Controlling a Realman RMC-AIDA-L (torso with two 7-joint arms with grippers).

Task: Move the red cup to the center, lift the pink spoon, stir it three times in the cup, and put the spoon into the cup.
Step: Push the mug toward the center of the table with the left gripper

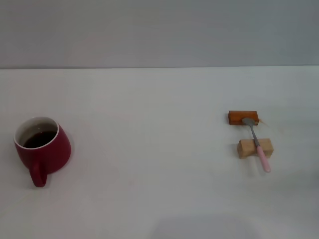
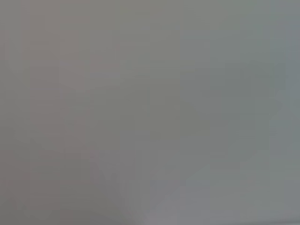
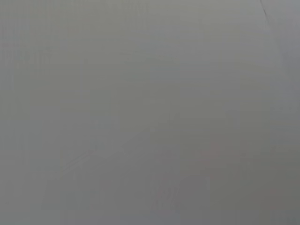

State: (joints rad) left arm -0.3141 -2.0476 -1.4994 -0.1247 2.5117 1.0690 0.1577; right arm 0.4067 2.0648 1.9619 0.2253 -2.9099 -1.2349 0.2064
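The red cup (image 1: pixel 44 150) stands upright at the left of the white table in the head view, with dark liquid inside and its handle pointing toward the front. The pink spoon (image 1: pixel 257 144) lies at the right, its grey bowl resting on a dark orange-brown wooden block (image 1: pixel 243 117) and its neck across a pale wooden block (image 1: pixel 254 148), with the pink handle pointing toward the front. Neither gripper shows in any view. Both wrist views show only a plain grey surface.
The white table (image 1: pixel 159 149) runs back to a grey wall (image 1: pixel 159 30). The two wooden blocks sit close together at the right, one behind the other.
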